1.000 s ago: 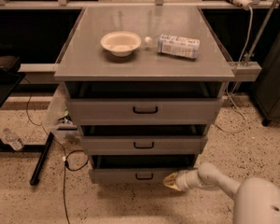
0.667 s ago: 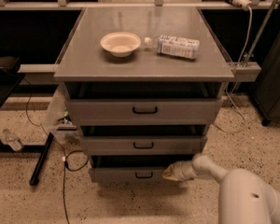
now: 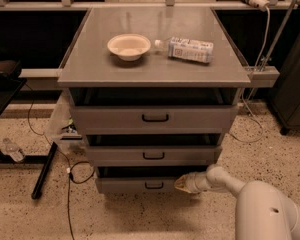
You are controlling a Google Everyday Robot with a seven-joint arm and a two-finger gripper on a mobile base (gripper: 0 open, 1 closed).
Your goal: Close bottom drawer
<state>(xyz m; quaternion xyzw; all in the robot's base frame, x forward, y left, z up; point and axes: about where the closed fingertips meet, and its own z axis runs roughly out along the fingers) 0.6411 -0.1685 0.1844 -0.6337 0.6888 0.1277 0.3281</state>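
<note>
The bottom drawer is the lowest and narrowest of three grey drawer fronts, with a small black handle. It stands only slightly out, with a thin dark gap above its front. My gripper is at the right part of that drawer front, its tip against the panel, just right of the handle. The white arm reaches in from the lower right.
The middle drawer and top drawer also stand slightly out. A white bowl and a lying water bottle rest on the cabinet top. Cables and a black bar lie on the floor at the left.
My gripper has moved forward against the bottom drawer front, and the drawer front has gone back towards the cabinet.
</note>
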